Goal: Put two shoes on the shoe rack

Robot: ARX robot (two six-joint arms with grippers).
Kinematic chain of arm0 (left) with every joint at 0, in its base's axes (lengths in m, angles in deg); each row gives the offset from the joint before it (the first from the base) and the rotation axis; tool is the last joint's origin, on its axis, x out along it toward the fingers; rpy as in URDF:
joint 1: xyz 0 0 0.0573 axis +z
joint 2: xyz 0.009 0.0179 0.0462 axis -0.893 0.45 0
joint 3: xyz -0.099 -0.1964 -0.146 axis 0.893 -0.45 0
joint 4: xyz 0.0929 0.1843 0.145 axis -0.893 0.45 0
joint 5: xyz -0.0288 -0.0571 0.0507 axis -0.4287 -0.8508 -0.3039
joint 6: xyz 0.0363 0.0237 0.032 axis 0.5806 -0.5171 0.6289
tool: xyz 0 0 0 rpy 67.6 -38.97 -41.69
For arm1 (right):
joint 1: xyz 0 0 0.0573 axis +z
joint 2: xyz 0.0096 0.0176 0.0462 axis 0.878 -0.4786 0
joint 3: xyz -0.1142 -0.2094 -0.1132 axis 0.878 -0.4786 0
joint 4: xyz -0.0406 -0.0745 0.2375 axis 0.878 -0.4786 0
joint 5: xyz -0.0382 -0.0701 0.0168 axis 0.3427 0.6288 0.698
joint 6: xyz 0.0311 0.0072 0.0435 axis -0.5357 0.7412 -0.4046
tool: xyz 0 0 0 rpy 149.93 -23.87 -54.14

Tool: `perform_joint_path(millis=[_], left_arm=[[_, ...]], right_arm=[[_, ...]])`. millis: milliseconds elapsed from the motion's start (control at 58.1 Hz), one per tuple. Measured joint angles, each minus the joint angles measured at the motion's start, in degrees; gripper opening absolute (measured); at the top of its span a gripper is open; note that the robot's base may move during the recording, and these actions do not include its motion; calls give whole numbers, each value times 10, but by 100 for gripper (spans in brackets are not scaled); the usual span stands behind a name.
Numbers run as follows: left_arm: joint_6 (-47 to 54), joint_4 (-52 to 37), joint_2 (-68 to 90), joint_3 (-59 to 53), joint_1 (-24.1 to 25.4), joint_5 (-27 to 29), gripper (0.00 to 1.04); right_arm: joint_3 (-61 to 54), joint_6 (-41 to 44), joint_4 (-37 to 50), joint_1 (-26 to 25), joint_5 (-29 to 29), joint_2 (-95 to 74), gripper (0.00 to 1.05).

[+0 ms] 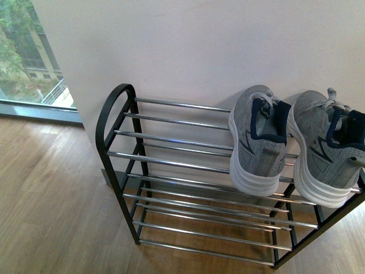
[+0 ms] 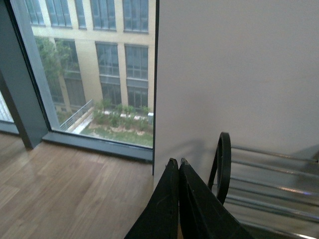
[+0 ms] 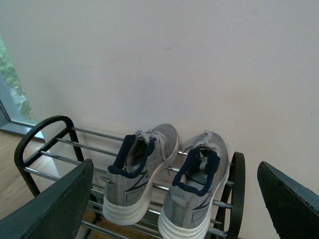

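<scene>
Left shoe (image 1: pixel 258 142) and right shoe (image 1: pixel 326 149) on shoe rack (image 1: pixel 121 87) top bars, right end, toes to wall (image 1: pixel 199 45) | right pincer (image 3: pixel 174 166) wide apart, empty, shoes straight ahead, nearer | left pincer (image 2: pixel 177 163) pressed together, empty, by rack's left end.

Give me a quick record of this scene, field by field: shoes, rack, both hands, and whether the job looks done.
shoes: grey knit sneakers, one beside the other, heels toward the front camera
location: top tier of the shoe rack, toward its right end
left hand: shut, empty
right hand: open, empty, facing the sneakers
task state: both sneakers appear placed
</scene>
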State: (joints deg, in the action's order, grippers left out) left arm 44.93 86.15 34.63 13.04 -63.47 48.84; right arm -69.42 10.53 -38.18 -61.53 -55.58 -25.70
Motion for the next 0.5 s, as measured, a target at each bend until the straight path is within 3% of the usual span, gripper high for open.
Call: perform_joint_path(millis=[241, 344, 499], left_arm=[[-1, 2, -1, 0, 0, -1, 2], [0, 2, -1, 0, 0, -1, 29], [0, 2, -1, 0, 1, 0, 56]], right_arm=[[0, 0, 0, 0, 0, 0, 95], [0, 0, 0, 0, 0, 0, 95], [0, 0, 0, 0, -2, 0, 95]])
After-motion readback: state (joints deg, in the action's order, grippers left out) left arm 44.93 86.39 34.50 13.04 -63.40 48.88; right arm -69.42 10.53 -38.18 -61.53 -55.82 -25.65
